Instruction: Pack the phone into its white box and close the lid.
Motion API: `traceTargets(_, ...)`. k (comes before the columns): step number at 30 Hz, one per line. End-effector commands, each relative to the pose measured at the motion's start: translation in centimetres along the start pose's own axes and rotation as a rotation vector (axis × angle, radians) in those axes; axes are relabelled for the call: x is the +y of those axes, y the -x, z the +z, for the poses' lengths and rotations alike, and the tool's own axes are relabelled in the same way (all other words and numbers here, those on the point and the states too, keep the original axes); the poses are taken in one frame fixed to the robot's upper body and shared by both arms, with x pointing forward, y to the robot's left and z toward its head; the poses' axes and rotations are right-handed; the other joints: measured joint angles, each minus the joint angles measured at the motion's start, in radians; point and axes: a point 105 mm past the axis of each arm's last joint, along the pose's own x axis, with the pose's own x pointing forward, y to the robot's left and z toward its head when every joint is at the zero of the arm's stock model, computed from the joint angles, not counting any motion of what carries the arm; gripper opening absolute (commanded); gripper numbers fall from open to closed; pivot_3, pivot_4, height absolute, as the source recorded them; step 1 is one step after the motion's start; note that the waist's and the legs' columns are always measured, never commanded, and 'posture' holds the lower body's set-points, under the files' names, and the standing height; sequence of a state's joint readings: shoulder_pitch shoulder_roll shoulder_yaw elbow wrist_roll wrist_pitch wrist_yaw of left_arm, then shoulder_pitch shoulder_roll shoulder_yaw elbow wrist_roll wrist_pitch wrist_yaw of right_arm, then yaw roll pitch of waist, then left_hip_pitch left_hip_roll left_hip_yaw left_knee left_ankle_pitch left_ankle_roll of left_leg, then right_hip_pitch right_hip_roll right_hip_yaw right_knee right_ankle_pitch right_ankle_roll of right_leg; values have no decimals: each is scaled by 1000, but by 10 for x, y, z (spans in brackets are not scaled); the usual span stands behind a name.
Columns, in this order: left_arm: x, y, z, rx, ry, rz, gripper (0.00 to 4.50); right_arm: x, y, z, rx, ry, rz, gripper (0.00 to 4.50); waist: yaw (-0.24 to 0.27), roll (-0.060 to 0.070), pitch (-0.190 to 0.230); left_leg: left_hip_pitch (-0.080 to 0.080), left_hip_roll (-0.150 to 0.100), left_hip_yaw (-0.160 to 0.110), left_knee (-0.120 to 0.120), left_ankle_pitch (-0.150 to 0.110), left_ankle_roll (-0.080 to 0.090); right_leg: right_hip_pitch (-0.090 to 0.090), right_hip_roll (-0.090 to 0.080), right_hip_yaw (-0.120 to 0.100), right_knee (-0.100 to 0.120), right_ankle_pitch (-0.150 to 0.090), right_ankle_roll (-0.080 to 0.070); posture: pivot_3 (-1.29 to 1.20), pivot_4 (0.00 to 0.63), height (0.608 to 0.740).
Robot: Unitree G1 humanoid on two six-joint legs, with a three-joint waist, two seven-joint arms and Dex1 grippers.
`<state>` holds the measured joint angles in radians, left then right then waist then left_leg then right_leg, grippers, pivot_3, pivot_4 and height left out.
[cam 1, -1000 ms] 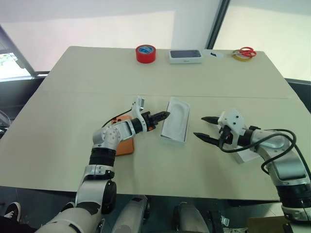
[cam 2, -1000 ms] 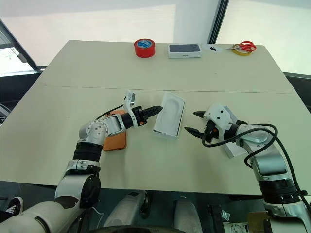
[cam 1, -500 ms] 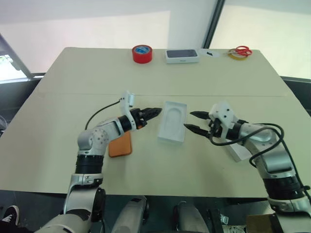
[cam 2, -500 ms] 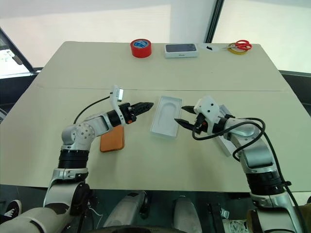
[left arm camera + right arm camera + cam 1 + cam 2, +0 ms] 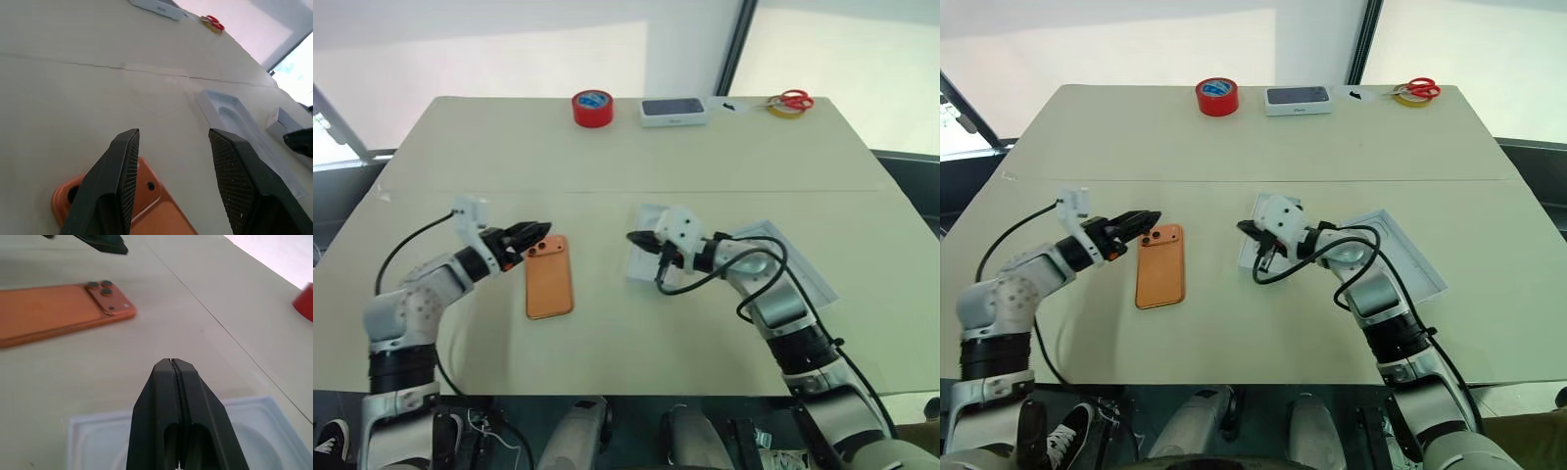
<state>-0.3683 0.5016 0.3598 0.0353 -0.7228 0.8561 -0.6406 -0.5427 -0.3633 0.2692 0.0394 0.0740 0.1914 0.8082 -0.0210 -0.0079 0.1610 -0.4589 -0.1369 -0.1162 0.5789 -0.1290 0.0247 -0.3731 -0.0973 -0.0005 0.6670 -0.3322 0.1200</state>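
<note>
The left gripper (image 5: 540, 231) hangs with its two black fingers spread apart and nothing between them, its tips just above the camera-lens corner of the phone (image 5: 549, 277) — the orange phone lies flat on the table (image 5: 607, 147), lens side up, stretching from those tips back toward the robot. The right gripper (image 5: 639, 238) has its fingers pressed together with nothing clamped in them, tips poised over the left edge of a thin white moulded insert (image 5: 644, 262) that lies under and just behind them. From these closed tips the phone sits off to the left, apart from the insert. Behind the right gripper, under its forearm, a white box (image 5: 793, 259) lies flat on the table to the right. Well beyond both grippers, along the far edge, stand a red tape roll (image 5: 592, 107), a dark-topped white box (image 5: 673, 112) and scissors (image 5: 789, 101).
</note>
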Motion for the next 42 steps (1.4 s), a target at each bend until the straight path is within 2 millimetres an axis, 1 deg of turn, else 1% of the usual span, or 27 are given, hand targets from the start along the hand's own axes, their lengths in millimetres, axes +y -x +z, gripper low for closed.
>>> traceTargets(1, 2, 21, 9, -23, 102, 14, 2386, 9, -14, 28, -86, 75, 76, 21, 2, 0, 0, 0, 0, 0, 0, 0, -1, 0, 0, 0, 0, 0, 0, 0, 150, 740)
traceTargets(2, 1, 26, 9, -15, 129, 6, 2386, 14, -19, 28, -70, 118, 98, 21, 2, 0, 0, 0, 0, 0, 0, 0, -2, 0, 0, 0, 1, 0, 0, 0, 150, 740)
traceTargets(4, 3, 34, 7, 2, 125, 30, 2386, 20, -29, 24, -37, 195, 110, 21, 2, 0, 0, 0, 1, 0, 0, 0, -2, 0, 0, 0, 1, 0, 0, 0, 150, 740)
traceTargets(6, 13, 46, 4, 16, 160, 81, 2386, 25, -42, 21, -10, 213, 118, 21, 3, 0, 0, 1, 1, 0, -1, 0, -3, 0, 1, 0, 1, 0, -1, 0, 150, 740)
traceTargets(8, 21, 57, -4, 57, 239, 124, 2386, 30, -55, 15, 28, 199, 128, 21, 3, 0, 0, 1, 1, 0, -1, 0, -3, 0, 1, 0, 1, 1, -1, 0, 150, 740)
traceTargets(9, 22, 59, -6, 53, 264, 129, 2386, 34, -60, 14, 42, 214, 140, 21, 2, 0, 0, 1, 1, 0, -2, 0, -3, 0, 1, 1, 1, 1, -1, 0, 150, 740)
traceTargets(11, 28, 61, -16, 83, 328, 166, 2386, 40, -69, 9, 82, 243, 153, 21, 5, 0, 0, 2, 1, 0, -2, 0, -4, 0, 1, 1, 1, 1, -1, 0, 150, 740)
traceTargets(12, 28, 60, -21, 110, 301, 185, 2386, 42, -72, 8, 96, 258, 161, 21, 7, 0, 0, 2, 1, 0, -2, 1, -4, 0, 1, 1, 1, 1, -1, 0, 150, 740)
traceTargets(14, 22, 55, -32, 170, 287, 174, 2386, 49, -76, 1, 148, 288, 203, 21, 7, 0, 0, 2, 1, 0, -2, 1, -4, 0, 2, 1, 1, 1, -2, 0, 150, 740)
traceTargets(17, 13, 46, -40, 206, 278, 149, 2386, 54, -79, -10, 225, 323, 246, 21, 9, 0, 0, 2, 1, 1, -2, 1, -5, 0, 2, 1, 1, 1, -2, 0, 150, 740)
traceTargets(19, 13, 42, -47, 240, 291, 155, 2386, 56, -79, -13, 249, 345, 267, 21, 7, 0, 0, 2, 1, 1, -3, 1, -5, 0, 2, 1, 1, 1, -2, 0, 150, 740)
traceTargets(21, 11, 37, -54, 275, 292, 153, 2386, 60, -81, -15, 259, 344, 284, 21, 7, 0, -1, 3, 1, 1, -3, 1, -5, 0, 1, 2, 1, 1, -2, 0, 150, 740)
traceTargets(24, -1, 32, -72, 371, 265, 114, 2386, 62, -83, -14, 266, 346, 291, 21, 6, 0, -1, 6, 1, 1, -5, 1, -5, 1, 1, 3, 1, 1, -2, 0, 150, 740)
traceTargets(26, -9, 30, -85, 428, 283, 81, 2386, 62, -84, -13, 263, 343, 288, 21, 7, 0, -1, 9, 1, 3, -6, 1, -5, 4, 1, 4, 1, 1, -2, 0, 150, 740)
traceTargets(28, -15, 28, -92, 438, 327, 52, 2386, 61, -85, -10, 257, 339, 282, 21, 8, 1, -2, 14, 0, 4, -8, 1, -5, 7, 1, 6, 1, 1, -2, 0, 150, 740)
traceTargets(31, -19, 21, -90, 405, 371, 19, 2386, 59, -85, -8, 252, 327, 275, 21, 11, 2, -6, 16, 0, 5, -11, 1, -5, 8, 0, 7, 0, 1, -2, 0, 150, 740)
traceTargets(35, -21, 8, -74, 321, 428, -30, 2386, 58, -83, -9, 259, 318, 272, 21, 14, 2, -7, 16, -1, 4, -11, 1, -5, 8, 0, 8, -1, 1, -2, 0, 150, 740)
traceTargets(37, -22, 7, -72, 326, 433, -37, 2386, 59, -82, -10, 264, 312, 274, 21, 10, 2, -7, 16, -1, 4, -11, 1, -5, 8, 0, 8, -1, 1, -2, 0, 150, 740)
traceTargets(39, -19, 9, -73, 332, 411, -13, 2386, 58, -82, -11, 268, 309, 269, 21, 6, 2, -7, 16, -1, 4, -12, 1, -5, 7, 0, 8, -1, 1, -2, 0, 150, 740)
traceTargets(42, -13, 13, -70, 321, 426, 1, 2386, 58, -81, -12, 270, 308, 266, 21, 6, 2, -7, 16, -1, 4, -14, 1, -6, 6, 0, 9, -1, 1, -2, 0, 150, 740)
